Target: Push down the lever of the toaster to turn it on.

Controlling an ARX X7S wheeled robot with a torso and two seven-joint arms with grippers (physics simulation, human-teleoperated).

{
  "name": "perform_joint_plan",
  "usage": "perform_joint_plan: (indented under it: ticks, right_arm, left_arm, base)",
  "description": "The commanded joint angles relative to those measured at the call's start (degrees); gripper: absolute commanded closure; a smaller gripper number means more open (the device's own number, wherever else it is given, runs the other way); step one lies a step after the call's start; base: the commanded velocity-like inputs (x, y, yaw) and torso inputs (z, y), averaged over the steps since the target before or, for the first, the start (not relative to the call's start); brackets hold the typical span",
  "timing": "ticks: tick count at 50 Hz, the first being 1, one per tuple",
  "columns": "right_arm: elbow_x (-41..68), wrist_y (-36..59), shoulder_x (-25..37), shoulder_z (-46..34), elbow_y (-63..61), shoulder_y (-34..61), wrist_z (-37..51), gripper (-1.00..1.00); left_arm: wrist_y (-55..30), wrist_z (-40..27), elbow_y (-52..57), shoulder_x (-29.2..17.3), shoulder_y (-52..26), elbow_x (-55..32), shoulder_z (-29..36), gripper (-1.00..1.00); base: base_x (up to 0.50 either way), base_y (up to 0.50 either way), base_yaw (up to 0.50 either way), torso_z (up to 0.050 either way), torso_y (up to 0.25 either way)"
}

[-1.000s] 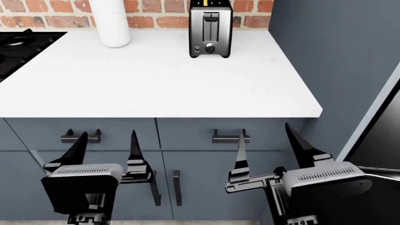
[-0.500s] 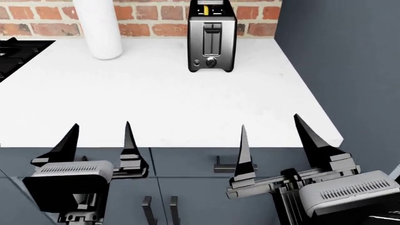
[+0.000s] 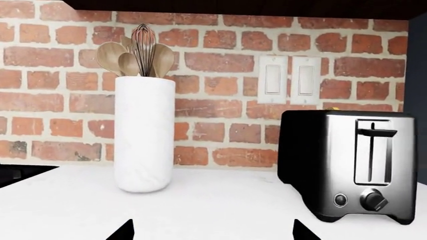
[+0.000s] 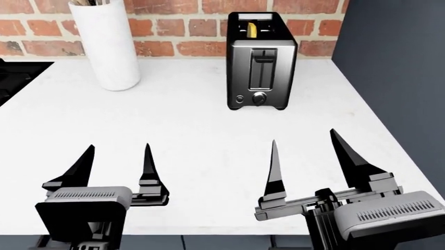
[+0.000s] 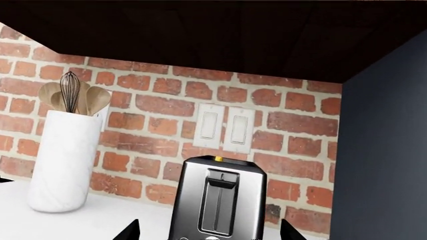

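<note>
The brushed-steel toaster (image 4: pixel 261 62) stands at the back of the white counter by the brick wall; it also shows in the left wrist view (image 3: pixel 350 167) and the right wrist view (image 5: pixel 217 200). Its black lever (image 4: pixel 264 53) sits at the top of the dark front track, also seen in the left wrist view (image 3: pixel 375 133) and the right wrist view (image 5: pixel 221 179). My left gripper (image 4: pixel 116 164) is open and empty over the counter's front, left of the toaster. My right gripper (image 4: pixel 306 156) is open and empty, well short of the toaster's front.
A tall white utensil jar (image 4: pixel 108 44) stands at the back left. A black stove corner (image 4: pixel 14 78) lies at the far left. A dark cabinet wall (image 4: pixel 396 78) rises at the right of the white counter (image 4: pixel 201 135). Wall switches (image 5: pixel 223 129) sit above the toaster.
The view has moved forward and up: the counter and toaster are nearer, the cabinet doors have dropped out of view, and both open grippers are now over the counter's front.
</note>
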Motion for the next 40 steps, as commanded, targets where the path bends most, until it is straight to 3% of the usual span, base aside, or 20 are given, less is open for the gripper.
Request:
perform_joint_plan:
  ticks: [1,7,16,25,40]
  right_arm:
    - [1.53,-0.69,0.39,0.33,0.56,0.04,0.61,-1.00]
    - [3.31,-1.52,0.58,0.98,0.37,-0.81,0.84,-1.00]
    - [5.08,2.31,1.07,1.77,-1.57,0.45,1.67,-1.00]
    - [6.96,16.79,0.44,1.58,3.07,18.64,0.80,-1.00]
    - [6.54,20.65,-1.26,-1.83,13.87,31.57,-0.18,-1.00]
  left_arm:
    - [0.52,-0.17,-0.43,-0.41,0.54,-0.33,0.39,-1.00]
    - [0.70,-0.44,-0.51,-0.67,0.86,-0.10,0.99,-1.00]
    - [1.64,-0.78,-1.15,-1.19,1.07,-0.08,1.89,-1.00]
    - [2.49,-1.03,-2.42,-1.62,1.03,-0.73,2.12,-1.00]
    - [3.90,-1.02,-4.17,-2.27,1.84,-2.05,2.69,-1.00]
  base:
    - [0.50,0.01,0.00,0.000,0.000]
    - [0.45,0.00,0.00,0.000,0.000]
    - [0.02,0.00,0.00,0.000,0.000]
    - [0.00,0.00,0.00,0.000,0.000]
    - [0.00,0.00,0.00,0.000,0.000]
